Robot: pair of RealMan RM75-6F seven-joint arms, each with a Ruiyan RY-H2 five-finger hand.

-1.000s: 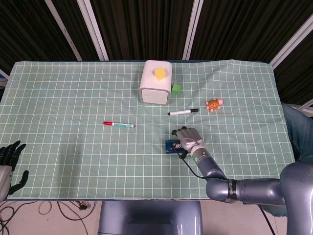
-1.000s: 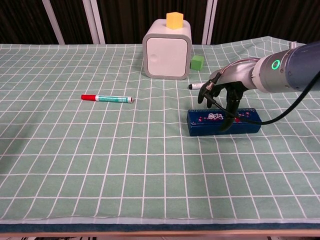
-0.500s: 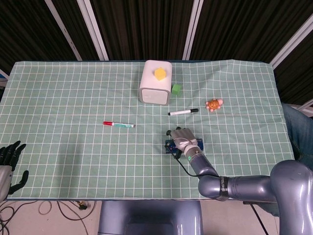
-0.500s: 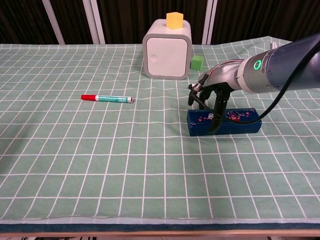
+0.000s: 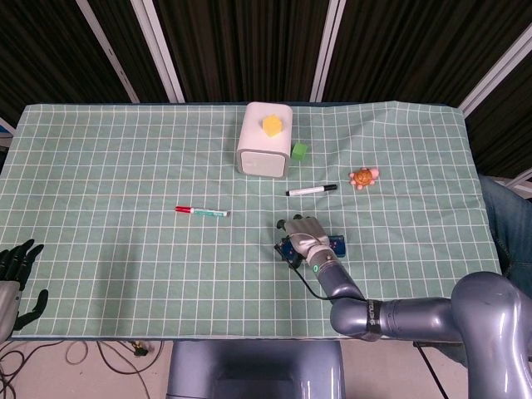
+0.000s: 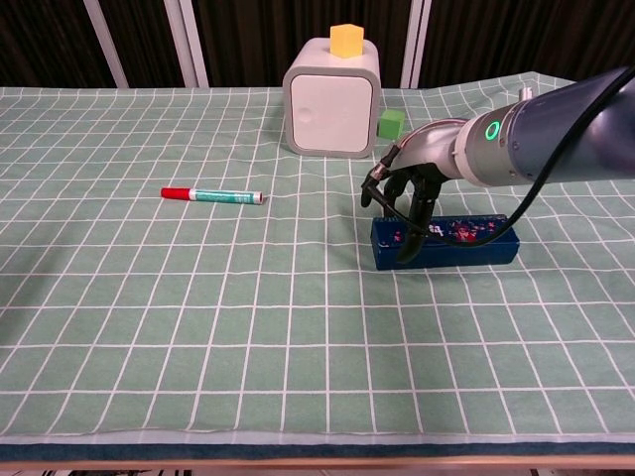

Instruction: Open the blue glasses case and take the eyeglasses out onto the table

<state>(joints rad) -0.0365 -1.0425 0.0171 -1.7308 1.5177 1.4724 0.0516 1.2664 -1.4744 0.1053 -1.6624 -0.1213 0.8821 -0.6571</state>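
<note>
The blue glasses case (image 6: 466, 240) lies closed on the green checked cloth, long side toward me, also seen as a small blue strip of glasses case (image 5: 337, 243) in the head view. My right hand (image 6: 405, 198) hangs over the case's left end, fingers spread and pointing down, tips touching its top and front. In the head view the right hand (image 5: 301, 233) covers most of the case. My left hand (image 5: 17, 270) hovers over the table's front left corner, fingers apart and holding nothing. No eyeglasses are visible.
A white box (image 6: 330, 94) with a yellow block on top stands at the back, a green cube (image 6: 391, 123) beside it. A black marker (image 5: 312, 190) lies just behind the case, a red-capped green marker (image 6: 212, 195) to the left, an orange toy (image 5: 363, 177) to the right.
My right hand has slid left along the case, from near its middle to its left end. The case stays closed and in place. The left hand has not moved.
</note>
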